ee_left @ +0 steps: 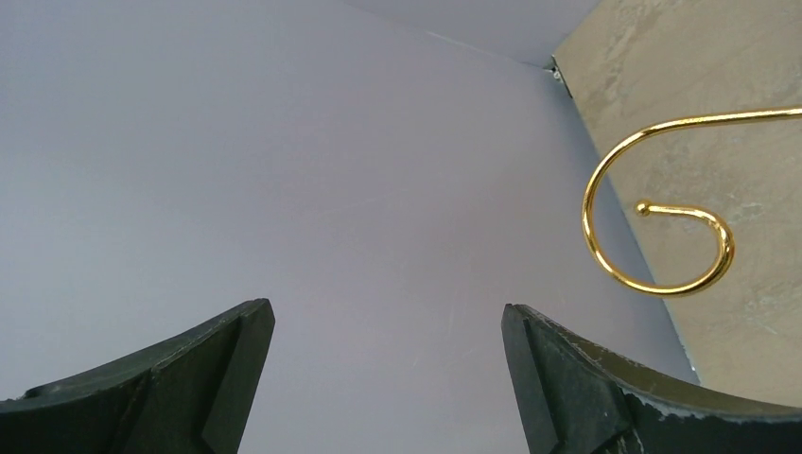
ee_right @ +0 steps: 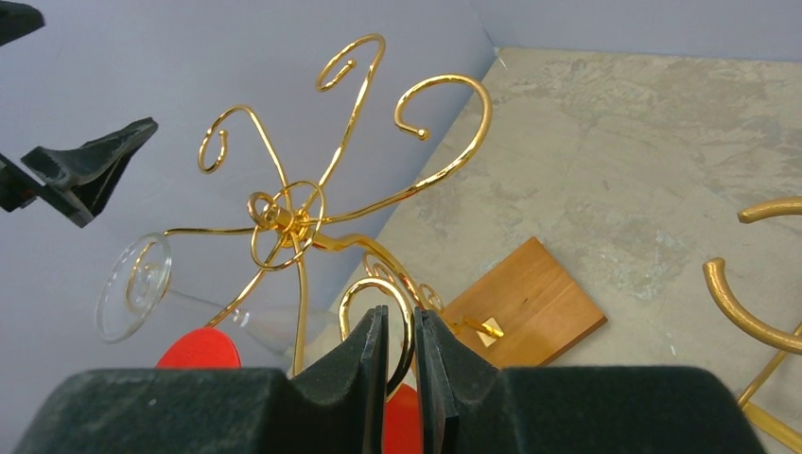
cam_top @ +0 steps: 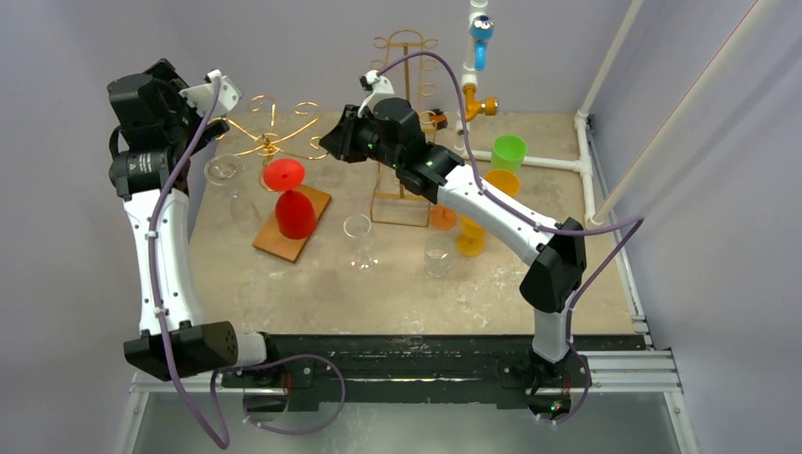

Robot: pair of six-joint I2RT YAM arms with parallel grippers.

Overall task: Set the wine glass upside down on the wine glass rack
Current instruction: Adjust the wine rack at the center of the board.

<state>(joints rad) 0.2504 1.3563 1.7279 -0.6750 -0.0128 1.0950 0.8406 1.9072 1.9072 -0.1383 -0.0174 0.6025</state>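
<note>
A gold wire wine glass rack [cam_top: 270,132] stands on a wooden base [cam_top: 305,234] at the back left. A clear wine glass [cam_top: 227,175] hangs upside down from one rack arm; the right wrist view shows its foot [ee_right: 132,287] caught in the hook. A red wine glass [cam_top: 289,200] is upside down at the rack too. My right gripper [cam_top: 333,142] is shut on a gold hook of the rack [ee_right: 402,284]. My left gripper [cam_top: 216,118] is open and empty, high by the left wall, close to a rack curl [ee_left: 662,218].
Two clear glasses [cam_top: 359,241] [cam_top: 437,255] stand mid-table. An orange glass [cam_top: 471,236], a yellow cup [cam_top: 502,183] and a green cup [cam_top: 508,151] stand to the right. A second, tall gold rack [cam_top: 405,123] and white pipes with a blue valve [cam_top: 481,38] are at the back.
</note>
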